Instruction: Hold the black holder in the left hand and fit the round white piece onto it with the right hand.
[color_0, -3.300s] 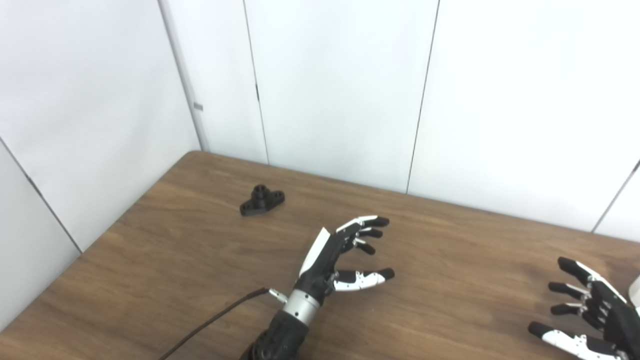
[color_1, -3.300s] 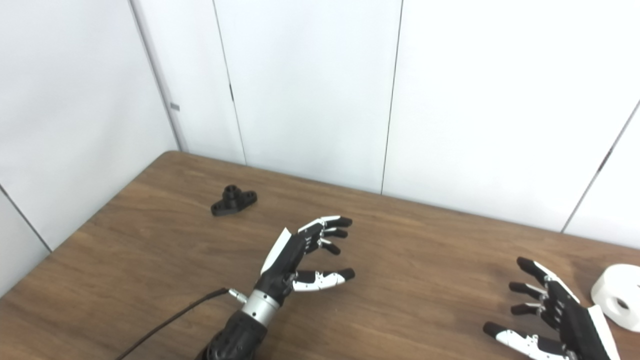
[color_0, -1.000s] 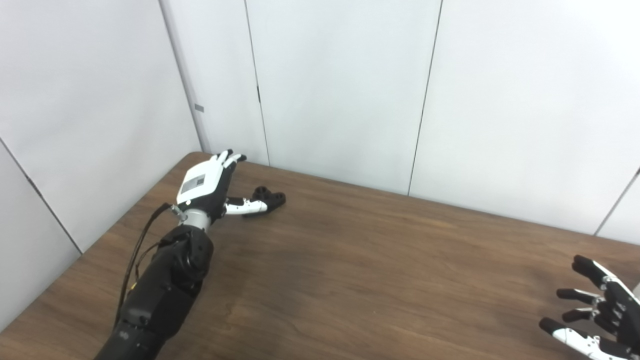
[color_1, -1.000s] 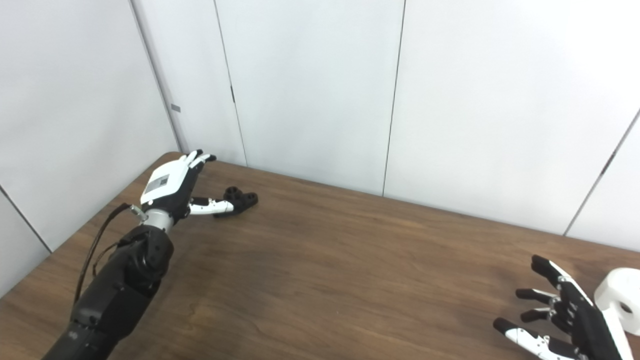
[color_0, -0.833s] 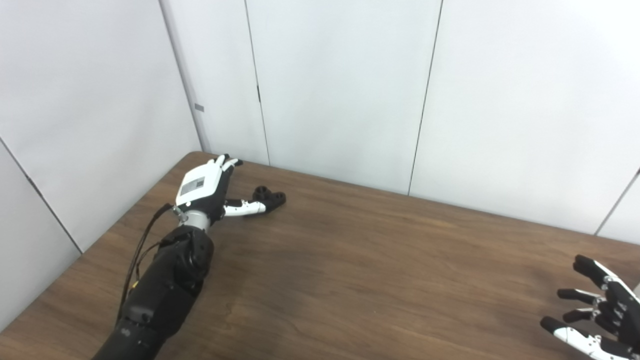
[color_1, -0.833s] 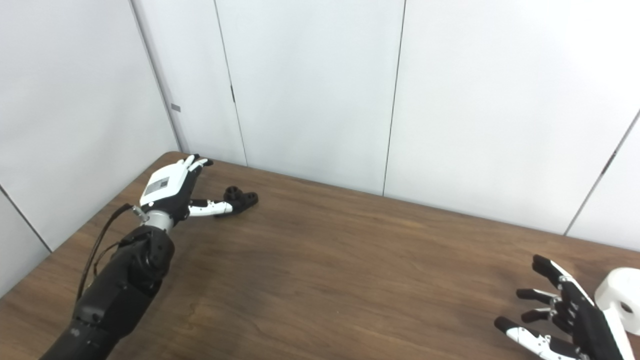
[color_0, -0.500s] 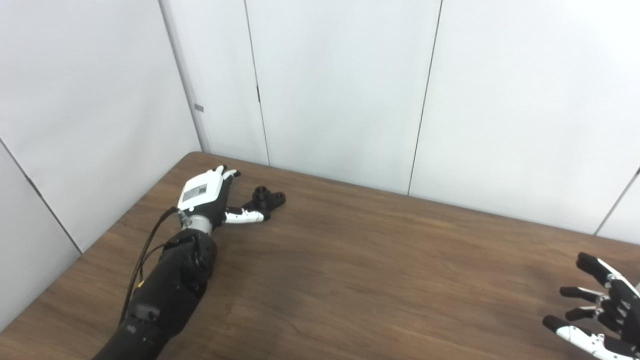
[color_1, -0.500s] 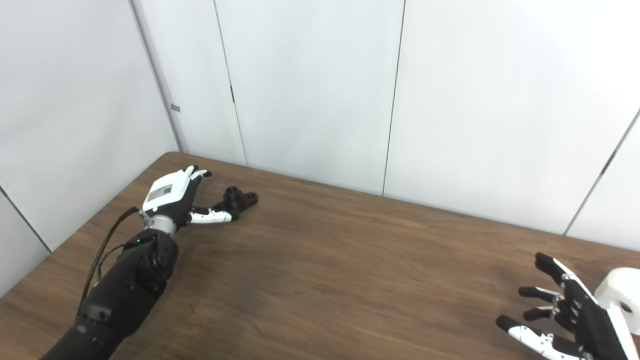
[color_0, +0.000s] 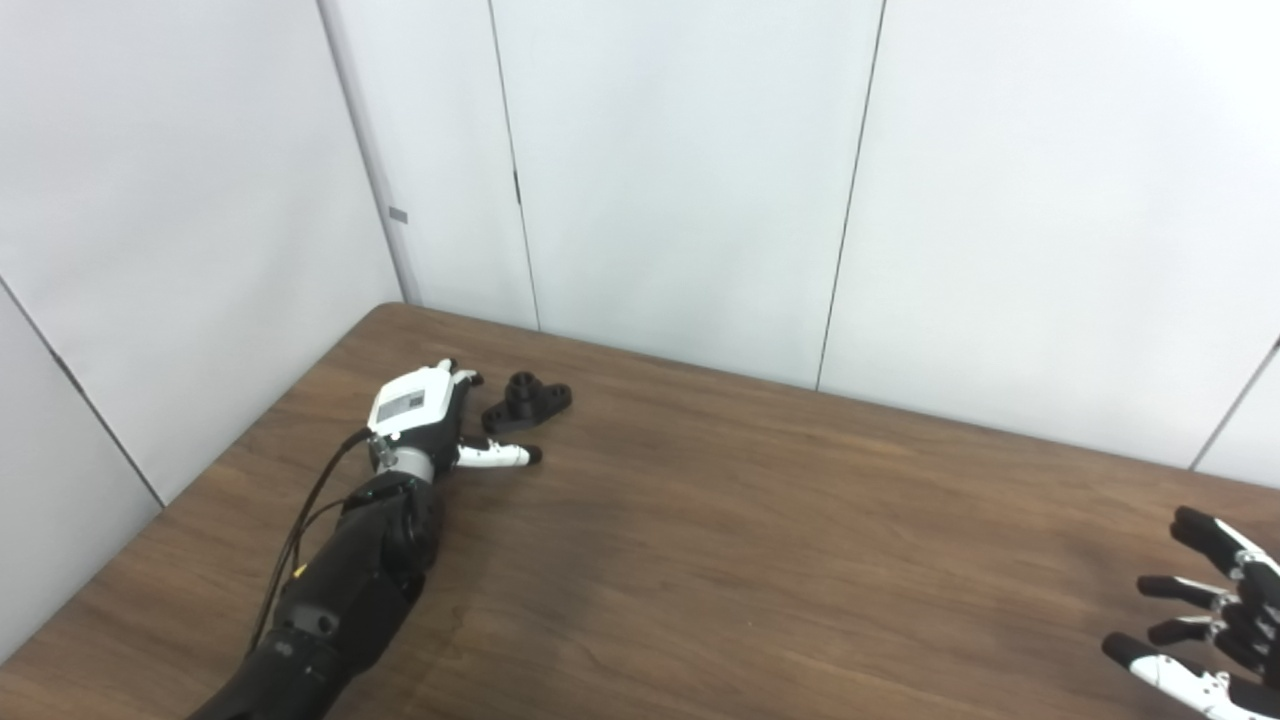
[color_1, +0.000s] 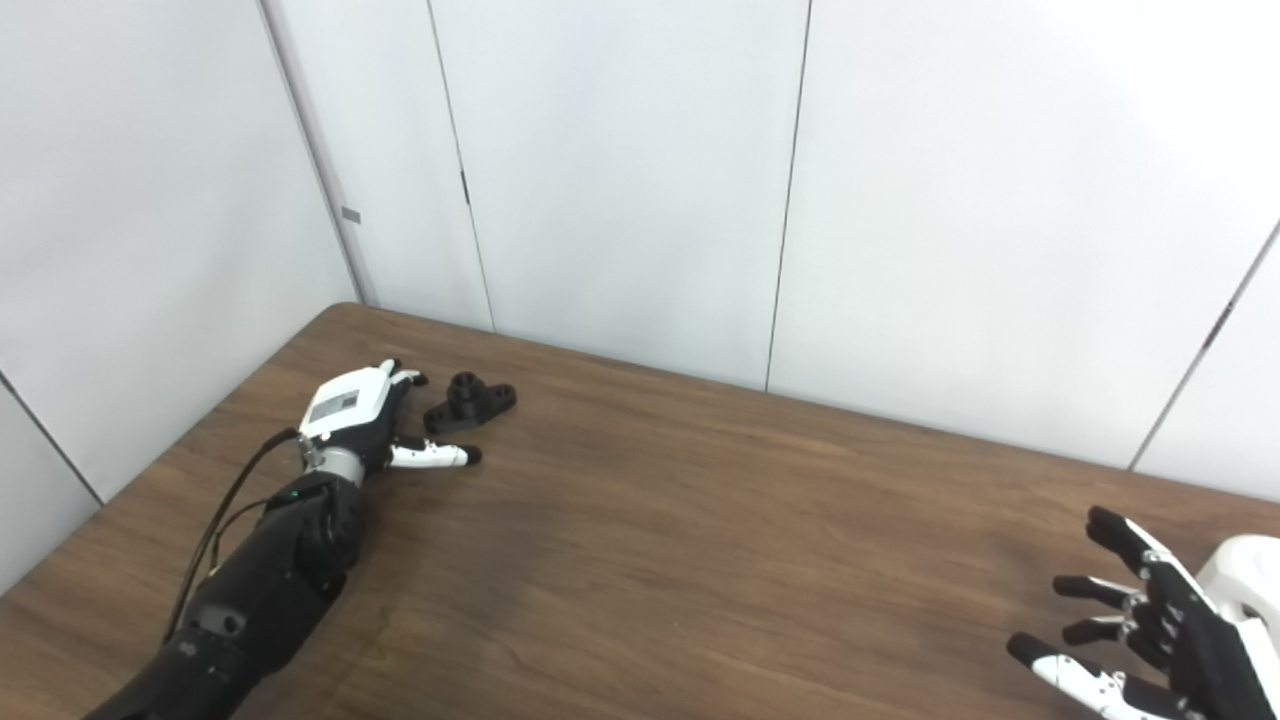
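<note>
The black holder (color_0: 527, 401) lies flat on the wooden table (color_0: 760, 520) near the far left corner. My left hand (color_0: 428, 416) is open just left of it, low over the table, with its thumb pointing right in front of the holder; I cannot tell if it touches. The round white piece (color_1: 1245, 592) sits at the right edge of the right eye view, partly hidden behind my right hand (color_1: 1150, 630). My right hand is open, with spread fingers, and holds nothing.
White wall panels (color_0: 680, 180) stand close behind the table's far edge and along its left side. A dark cable (color_0: 300, 530) runs along my left forearm.
My left hand has moved forward and left and dropped lower beside the holder, its thumb now in front of it. My right hand has drifted slightly right. The holder has not moved.
</note>
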